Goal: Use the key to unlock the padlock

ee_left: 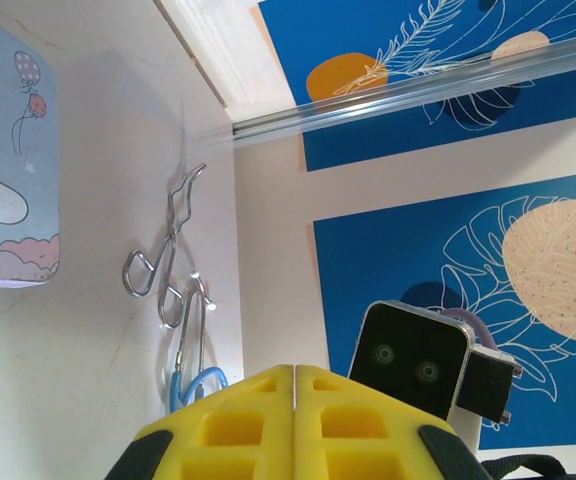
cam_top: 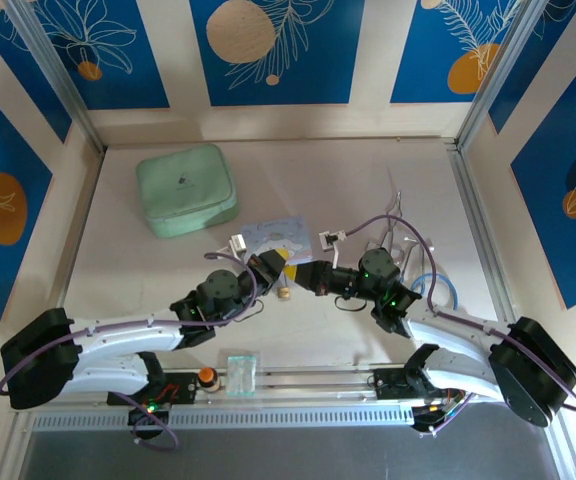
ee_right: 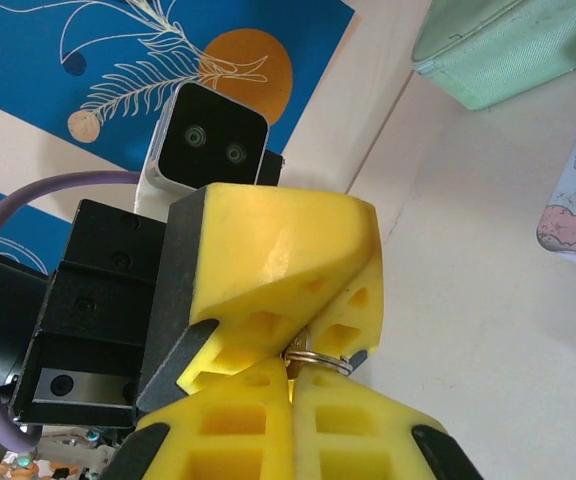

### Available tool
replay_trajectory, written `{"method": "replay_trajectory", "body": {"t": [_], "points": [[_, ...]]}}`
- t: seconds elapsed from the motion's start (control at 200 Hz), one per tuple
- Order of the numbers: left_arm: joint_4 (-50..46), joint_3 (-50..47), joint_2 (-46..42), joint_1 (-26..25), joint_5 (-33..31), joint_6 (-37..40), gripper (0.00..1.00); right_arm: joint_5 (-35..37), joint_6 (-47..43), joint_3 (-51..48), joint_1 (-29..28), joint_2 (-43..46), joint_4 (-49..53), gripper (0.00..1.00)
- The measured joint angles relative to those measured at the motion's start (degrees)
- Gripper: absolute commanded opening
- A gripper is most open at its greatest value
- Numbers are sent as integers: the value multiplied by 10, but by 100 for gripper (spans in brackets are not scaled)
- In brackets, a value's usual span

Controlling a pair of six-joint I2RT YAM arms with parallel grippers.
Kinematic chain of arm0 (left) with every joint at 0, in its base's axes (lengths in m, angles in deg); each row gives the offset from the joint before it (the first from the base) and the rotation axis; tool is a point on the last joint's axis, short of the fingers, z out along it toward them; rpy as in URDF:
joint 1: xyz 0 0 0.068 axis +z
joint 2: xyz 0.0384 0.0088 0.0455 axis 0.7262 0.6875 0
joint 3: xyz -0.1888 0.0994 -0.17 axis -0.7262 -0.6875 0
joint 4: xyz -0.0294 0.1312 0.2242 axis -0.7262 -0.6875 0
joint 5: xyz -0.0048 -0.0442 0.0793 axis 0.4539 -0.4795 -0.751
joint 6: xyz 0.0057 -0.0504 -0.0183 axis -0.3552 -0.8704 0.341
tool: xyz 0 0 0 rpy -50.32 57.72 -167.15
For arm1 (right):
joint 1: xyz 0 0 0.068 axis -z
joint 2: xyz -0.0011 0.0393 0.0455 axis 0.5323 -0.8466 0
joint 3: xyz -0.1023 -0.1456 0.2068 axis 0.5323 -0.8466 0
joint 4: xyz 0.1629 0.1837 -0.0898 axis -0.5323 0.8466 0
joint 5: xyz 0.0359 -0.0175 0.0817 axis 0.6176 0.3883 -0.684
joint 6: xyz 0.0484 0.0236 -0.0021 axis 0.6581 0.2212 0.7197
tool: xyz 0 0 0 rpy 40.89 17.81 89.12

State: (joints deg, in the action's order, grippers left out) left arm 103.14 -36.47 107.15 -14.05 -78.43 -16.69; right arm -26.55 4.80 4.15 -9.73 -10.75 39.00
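My two grippers meet tip to tip above the table's middle. In the right wrist view a small pale key with a silver ring [ee_right: 324,359] sits where the tips touch. My right gripper [ee_right: 290,364] is shut, with the key's thin metal in its gap. My left gripper [ee_right: 318,335] reaches in from the side and pinches the same piece. In its own view the left gripper [ee_left: 295,369] is shut, with nothing showing past the pads. From above, the left gripper [cam_top: 283,262] and right gripper [cam_top: 305,274] hold up a tiny brass thing [cam_top: 285,293] that hangs below their tips, apparently the padlock.
The pale blue cartoon tin [cam_top: 273,236] lies just behind the grippers. A mint green case [cam_top: 186,188] sits at the back left. Metal forceps [ee_left: 164,248] and a blue-handled clip [ee_left: 194,372] lie at the right. A clear box [cam_top: 240,370] rests by the front rail.
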Motion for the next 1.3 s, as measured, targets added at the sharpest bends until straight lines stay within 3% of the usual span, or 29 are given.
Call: {"method": "replay_trajectory", "body": {"t": [0.07,0.22,0.31,0.34,0.465,0.59,0.67,0.945,1.301], "points": [[0,0,1,0,2,-1,36,-1,-1,-2,2,8,6,0],[-3,0,2,2,4,-9,57,0,-4,-4,13,39,38,0],[-21,0,0,5,3,4,78,0,-7,-5,18,47,60,0],[-30,0,-2,5,2,8,81,0,-9,-6,19,47,68,0],[-115,7,-29,10,-6,21,81,2,-18,-11,21,47,122,0],[-268,72,-41,20,-11,84,75,7,-35,-6,27,47,206,0],[-312,100,-41,28,-9,132,74,14,-46,3,31,45,259,0],[-339,79,33,39,36,242,69,17,-81,23,52,10,343,0],[-302,79,172,43,73,279,65,4,-104,25,68,-28,352,0]]}}
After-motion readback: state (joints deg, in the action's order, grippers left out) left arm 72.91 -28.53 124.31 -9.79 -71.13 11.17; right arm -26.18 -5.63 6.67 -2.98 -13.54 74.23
